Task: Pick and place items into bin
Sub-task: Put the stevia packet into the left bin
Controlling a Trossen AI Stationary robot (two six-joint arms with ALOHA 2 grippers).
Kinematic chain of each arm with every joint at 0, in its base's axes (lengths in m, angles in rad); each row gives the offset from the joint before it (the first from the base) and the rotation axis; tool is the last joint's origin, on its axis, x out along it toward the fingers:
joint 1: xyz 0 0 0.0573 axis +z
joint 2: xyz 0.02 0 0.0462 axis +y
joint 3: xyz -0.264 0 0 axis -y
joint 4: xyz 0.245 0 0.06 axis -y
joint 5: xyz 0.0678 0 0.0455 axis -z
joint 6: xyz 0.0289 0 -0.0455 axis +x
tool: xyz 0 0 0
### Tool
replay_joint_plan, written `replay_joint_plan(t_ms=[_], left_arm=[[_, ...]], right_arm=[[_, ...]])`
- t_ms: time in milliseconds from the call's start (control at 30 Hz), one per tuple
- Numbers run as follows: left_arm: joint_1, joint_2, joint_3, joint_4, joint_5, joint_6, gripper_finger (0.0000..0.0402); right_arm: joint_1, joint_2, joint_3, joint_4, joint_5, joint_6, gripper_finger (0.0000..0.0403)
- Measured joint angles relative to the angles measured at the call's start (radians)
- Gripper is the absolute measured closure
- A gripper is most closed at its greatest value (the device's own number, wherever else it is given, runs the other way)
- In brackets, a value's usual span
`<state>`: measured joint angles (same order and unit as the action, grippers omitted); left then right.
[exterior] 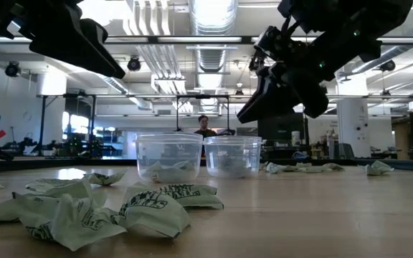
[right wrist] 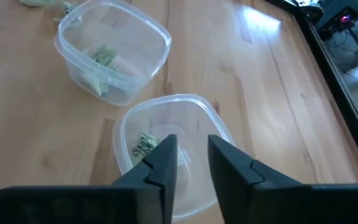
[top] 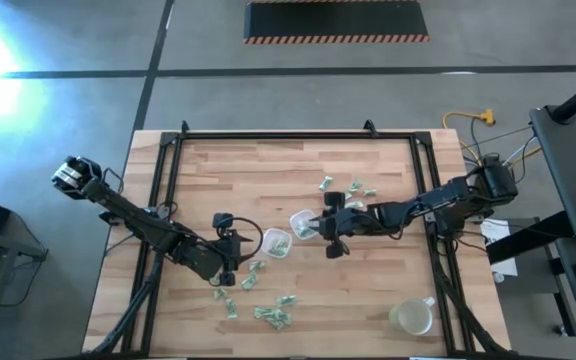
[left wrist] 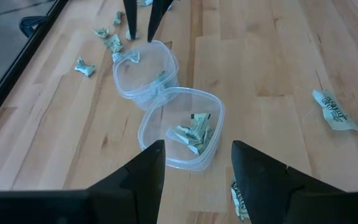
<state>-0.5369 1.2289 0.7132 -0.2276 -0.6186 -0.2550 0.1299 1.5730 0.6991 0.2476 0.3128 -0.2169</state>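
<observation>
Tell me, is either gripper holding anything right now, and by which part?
Nothing is held. The left gripper is open to the left of one clear tub; the right gripper is open, empty, over the other tub.

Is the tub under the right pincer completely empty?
No: the right wrist view shows one small green-and-white wrapper piece lying inside the clear tub just below the open right pincer.

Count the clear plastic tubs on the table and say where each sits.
2: one tub is nearer the left gripper; the other tub touches it, under the right gripper.
</observation>
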Motion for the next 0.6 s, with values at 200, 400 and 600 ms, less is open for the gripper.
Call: replay_joint_plan(t_ms=[200,400,600], left_arm=[[-0.002,0.0,0.0,-0.048,0.071,-0.093,0.0233],[-0.003,0.031,-0.009,-0.121,0.132,-0.239,0.0233],[-0.002,0.114,-0.008,-0.071,0.151,-0.236,0.0233]], right_arm=[[0.011,-0.053,0.0,-0.014,0.003,-0.027,0.0292],[0.064,-0.172,0.001,-0.119,0.002,-0.005,0.029],[0.138,-0.287,0.0,-0.236,0.003,0.025,0.0301]])
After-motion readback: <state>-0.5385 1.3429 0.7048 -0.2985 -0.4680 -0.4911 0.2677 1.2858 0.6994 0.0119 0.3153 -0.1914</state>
